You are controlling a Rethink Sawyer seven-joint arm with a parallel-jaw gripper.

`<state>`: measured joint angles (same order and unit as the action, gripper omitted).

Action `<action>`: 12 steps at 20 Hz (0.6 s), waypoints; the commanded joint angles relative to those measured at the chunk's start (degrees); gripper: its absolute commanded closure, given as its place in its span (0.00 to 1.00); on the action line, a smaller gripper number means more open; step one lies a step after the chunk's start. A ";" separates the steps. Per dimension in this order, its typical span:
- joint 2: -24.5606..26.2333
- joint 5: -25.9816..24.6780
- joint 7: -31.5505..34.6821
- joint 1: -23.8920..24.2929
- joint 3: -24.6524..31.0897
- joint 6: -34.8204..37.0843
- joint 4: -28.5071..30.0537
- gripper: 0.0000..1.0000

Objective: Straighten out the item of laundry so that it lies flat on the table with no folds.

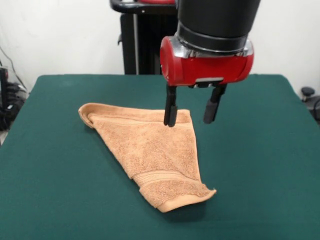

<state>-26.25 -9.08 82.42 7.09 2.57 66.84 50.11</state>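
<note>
Count: one towel [150,152], one counter [260,165], one end effector [192,114] with two black fingers [170,111]. No brand, label or writing readable on anything.

My end effector is open, jaws spread apart, nothing between them. Red body above, black arm segment above that. One fingertip sits over the towel's corner at roughly 1 o'clock of the cloth; the other hangs over bare green counter just beside that corner. The first tip doesn't touch the fabric but hovers well above it.

Towel: orange-tan terry, roughly triangular outline, lying a bit toward 9 o'clock of counter centre. One edge runs across the 12 o'clock side, with the 10 o'clock corner curled up and over on itself. The cloth narrows toward 5 o'clock, where a woven band crosses it just before the hemmed end; that end is lifted slightly, showing a folded lip. Not flat, folds present.

Counter: dark green cloth top, far wider than the towel.

Behind the counter at 12 o'clock: one black pedestal [145,37] against a white wall [60,35].
</note>
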 commanded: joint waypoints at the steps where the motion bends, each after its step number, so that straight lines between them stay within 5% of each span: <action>1: 5.52 0.78 12.55 -2.95 1.46 10.96 -9.83 0.00; 5: 7.08 1.44 14.72 -3.23 1.34 8.27 -12.37 0.00; 12: 4.55 2.03 14.57 -3.03 0.06 3.44 -6.41 0.00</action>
<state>-21.55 -8.50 82.42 5.68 1.86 70.44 40.89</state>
